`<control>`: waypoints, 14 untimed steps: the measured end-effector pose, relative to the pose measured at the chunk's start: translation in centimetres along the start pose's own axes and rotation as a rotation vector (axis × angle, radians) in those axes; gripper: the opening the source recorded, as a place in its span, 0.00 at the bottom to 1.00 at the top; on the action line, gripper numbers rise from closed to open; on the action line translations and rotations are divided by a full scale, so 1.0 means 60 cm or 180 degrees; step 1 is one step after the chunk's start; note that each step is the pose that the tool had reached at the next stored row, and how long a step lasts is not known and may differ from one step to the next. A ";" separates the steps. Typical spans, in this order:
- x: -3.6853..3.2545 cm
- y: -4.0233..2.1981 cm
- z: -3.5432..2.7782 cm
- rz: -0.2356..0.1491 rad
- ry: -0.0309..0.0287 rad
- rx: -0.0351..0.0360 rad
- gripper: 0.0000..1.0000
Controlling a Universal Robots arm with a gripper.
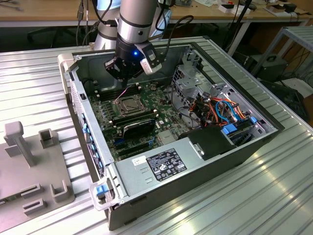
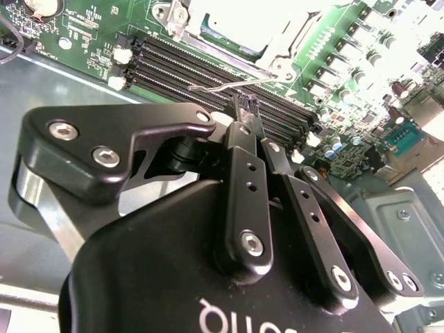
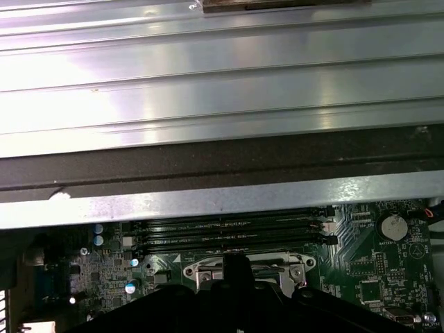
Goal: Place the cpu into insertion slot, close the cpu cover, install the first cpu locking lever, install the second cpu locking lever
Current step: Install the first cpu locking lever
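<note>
While the ribbed metal table [image 1: 274, 196] carries the open computer case [image 1: 220, 166], the arm [image 1: 137, 19] hangs over the green motherboard [image 1: 105, 117] inside it. The gripper [image 2: 248, 105] is low over the board, just off the socket edge that faces the memory slots [image 2: 180, 66]. Its fingers [image 2: 244, 163] are pressed together, with nothing visible between them. The cpu cover [image 2: 281, 61] lies flat on the insertion slot [image 1: 128, 105]. The cpu [image 2: 229, 21] shows as a bright, washed-out face in the cover's window. A thin wire locking lever [image 2: 222, 86] runs across the memory slots and passes just beside the fingertips. Can't tell if they touch.
</note>
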State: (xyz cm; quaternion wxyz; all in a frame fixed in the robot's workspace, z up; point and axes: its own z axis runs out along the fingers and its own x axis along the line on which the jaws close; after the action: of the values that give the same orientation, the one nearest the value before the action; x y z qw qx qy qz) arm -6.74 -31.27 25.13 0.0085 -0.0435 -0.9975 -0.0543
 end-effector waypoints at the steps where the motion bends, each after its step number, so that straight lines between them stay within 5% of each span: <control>1: -0.001 0.000 0.001 0.0000 0.0000 -0.0001 0.11; 14: -0.031 0.001 0.037 -0.0001 -0.0006 0.0000 0.11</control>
State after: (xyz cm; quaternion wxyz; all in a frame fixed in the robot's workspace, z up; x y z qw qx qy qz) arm -4.93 -31.15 22.92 0.0075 -0.0434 -0.9976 -0.0542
